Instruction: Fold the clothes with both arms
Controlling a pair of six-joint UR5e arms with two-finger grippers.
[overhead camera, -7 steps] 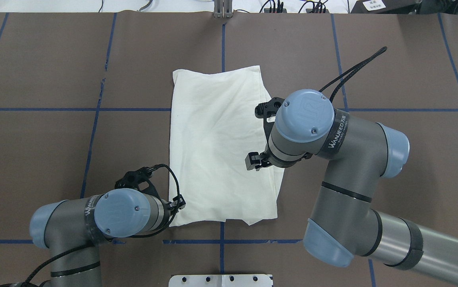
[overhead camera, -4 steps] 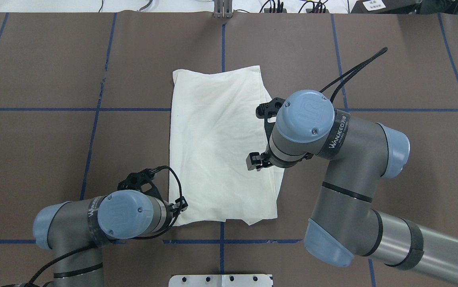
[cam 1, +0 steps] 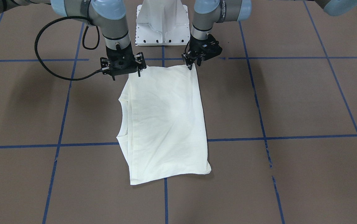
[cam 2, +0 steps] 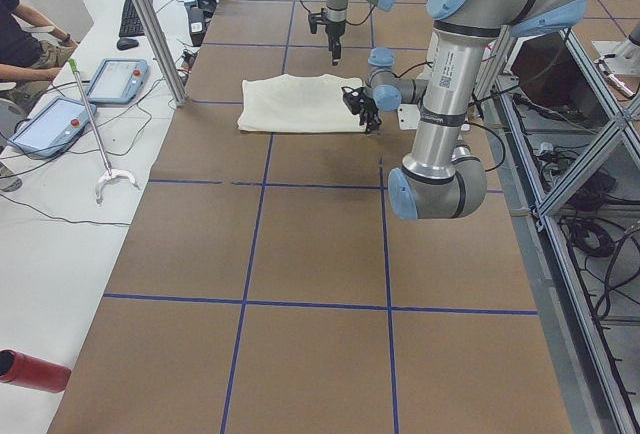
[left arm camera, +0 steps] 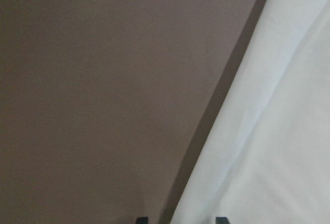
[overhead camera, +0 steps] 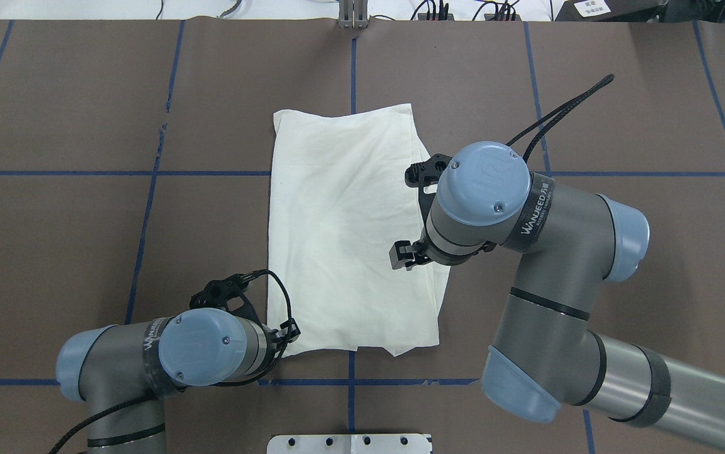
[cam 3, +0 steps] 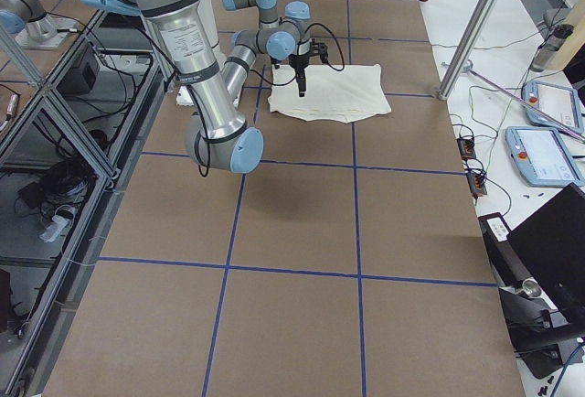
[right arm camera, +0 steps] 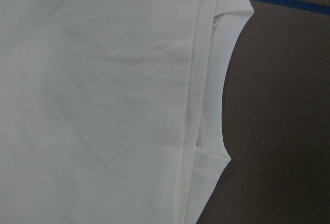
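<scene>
Lying folded into a long rectangle mid-table, plain side up, the cream T-shirt is awaiting another fold. In the front-facing view the left gripper is sitting low at the shirt's near left corner while the right gripper is hanging above its right side, jaws apart. The overhead view is agreeing (the right arm is hiding its own fingers). In the left wrist view, spread fingertips are straddling the shirt's edge, probably lining up a pinch; the right wrist view is looking onto the neckline.
</scene>
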